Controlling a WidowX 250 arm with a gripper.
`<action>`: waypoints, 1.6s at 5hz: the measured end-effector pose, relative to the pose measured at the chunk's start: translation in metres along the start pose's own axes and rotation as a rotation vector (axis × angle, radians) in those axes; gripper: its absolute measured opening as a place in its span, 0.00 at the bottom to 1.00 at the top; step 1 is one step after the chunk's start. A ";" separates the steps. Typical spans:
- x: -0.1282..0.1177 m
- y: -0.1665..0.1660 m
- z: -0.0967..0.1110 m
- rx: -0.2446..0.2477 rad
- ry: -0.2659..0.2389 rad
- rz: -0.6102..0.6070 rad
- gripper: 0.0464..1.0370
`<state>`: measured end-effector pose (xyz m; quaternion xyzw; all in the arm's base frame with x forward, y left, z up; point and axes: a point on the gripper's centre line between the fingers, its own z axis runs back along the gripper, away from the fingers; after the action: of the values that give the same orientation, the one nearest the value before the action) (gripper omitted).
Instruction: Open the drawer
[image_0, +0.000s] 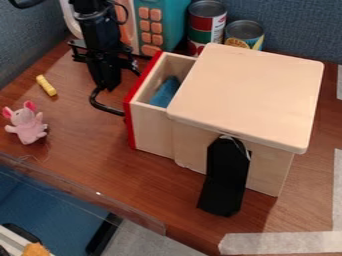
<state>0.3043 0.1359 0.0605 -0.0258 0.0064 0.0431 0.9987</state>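
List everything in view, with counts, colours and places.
Light wooden box: 1, beige, right of centre
Wooden drawer: 1, beige with red front, pulled out at the box's left
Curved handle: 1, black, on the red front
Soft-looking item: 1, blue, inside the drawer
Flat strap-like object: 1, black, against the box's near side
Plush mouse: 1, pink, left
Small stick: 1, yellow, above the mouse
Metal cans: 2, red-green and yellow-blue, behind the box
Toy with buttons: 1, teal-orange, top
Tape pieces: 3, whitish, right side
Wooden desk: 1, brown, underneath
Robot arm: 1, black, upper left
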 end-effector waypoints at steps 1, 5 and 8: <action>-0.002 0.010 0.002 0.003 0.008 0.021 0.08; 0.000 0.025 -0.003 0.031 0.078 -0.040 0.08; 0.009 0.023 -0.007 0.062 0.135 -0.136 0.11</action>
<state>0.3115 0.1590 0.0522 0.0021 0.0734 -0.0271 0.9969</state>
